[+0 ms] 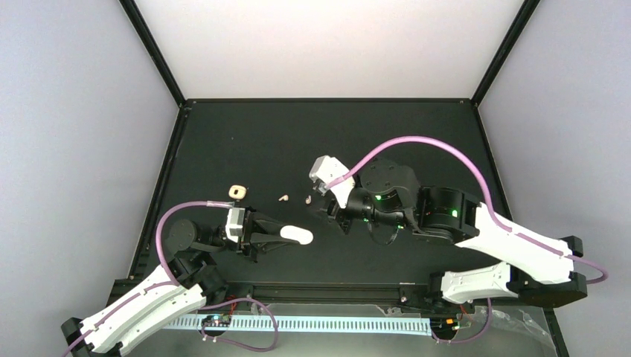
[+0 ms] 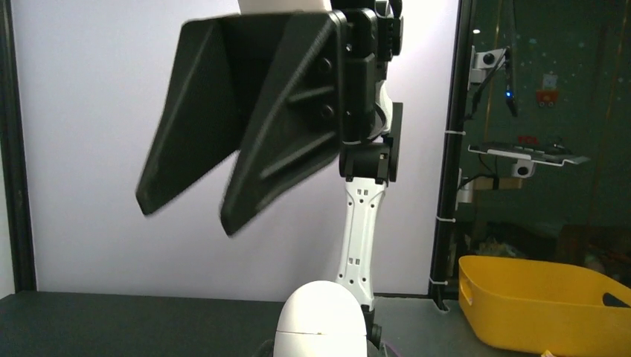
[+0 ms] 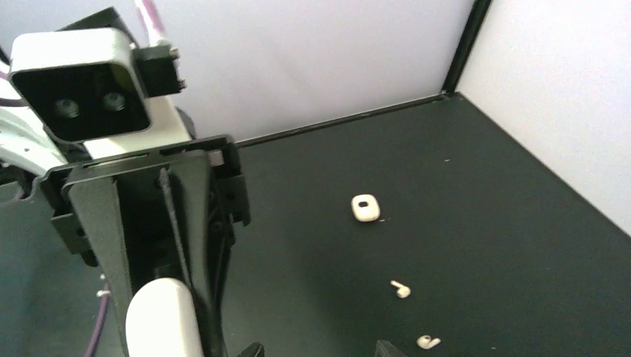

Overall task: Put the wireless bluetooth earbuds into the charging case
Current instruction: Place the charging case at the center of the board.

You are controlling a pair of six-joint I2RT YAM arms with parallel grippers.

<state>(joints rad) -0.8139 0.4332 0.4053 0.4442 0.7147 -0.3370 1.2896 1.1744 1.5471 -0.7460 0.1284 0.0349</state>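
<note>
My left gripper (image 1: pixel 280 236) is shut on a white oval charging case (image 1: pixel 299 236), which is held up off the mat with its lid seam closed (image 2: pixel 320 316). Two tiny pale earbuds (image 1: pixel 283 198) (image 1: pixel 308 198) lie loose on the black mat; the right wrist view shows them as well (image 3: pixel 401 288) (image 3: pixel 427 342). The other earbuds are out of view. My right gripper (image 1: pixel 326 210) is open and empty, facing the held case, just right of the nearer earbud. Its fingertips (image 3: pixel 383 348) show at the frame's bottom edge.
A small beige rounded-square case (image 1: pixel 237 191) with a dark opening lies left of the earbuds and also shows in the right wrist view (image 3: pixel 364 208). White walls and black frame posts enclose the mat. A yellow bin (image 2: pixel 543 305) stands outside the cell.
</note>
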